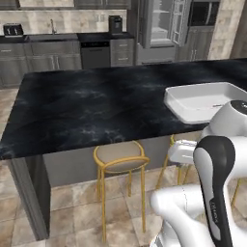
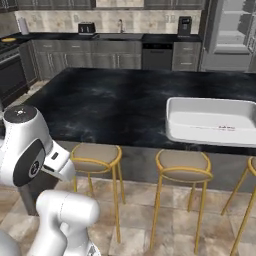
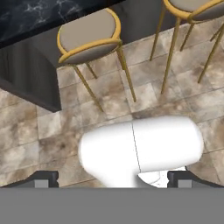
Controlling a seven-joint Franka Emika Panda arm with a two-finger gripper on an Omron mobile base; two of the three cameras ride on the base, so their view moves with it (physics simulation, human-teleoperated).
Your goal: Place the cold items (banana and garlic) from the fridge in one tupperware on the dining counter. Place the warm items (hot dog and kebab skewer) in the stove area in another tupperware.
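Observation:
A large white tupperware (image 1: 193, 96) (image 2: 212, 117) rests on the right part of the dining counter (image 1: 96, 106) (image 2: 110, 105). Inside it lies a thin reddish stick (image 2: 220, 128), seemingly the kebab skewer. At the back of the room the fridge (image 1: 161, 26) (image 2: 232, 30) has its doors open on white shelves. The black stove (image 2: 10, 75) stands at the far left. My gripper (image 3: 113, 181) is open and empty, low in front of the counter and pointing down at the tiled floor. Its fingertips (image 3: 43, 179) are far apart. The banana, garlic and hot dog are out of view.
Gold-legged stools (image 1: 120, 159) (image 2: 95, 155) (image 2: 184, 167) (image 3: 89, 35) line the counter's near side, close to my arm. Grey cabinets with a black worktop, sink and toaster (image 2: 86, 27) run along the back wall. Tiled floor (image 3: 43, 131) lies below the hand.

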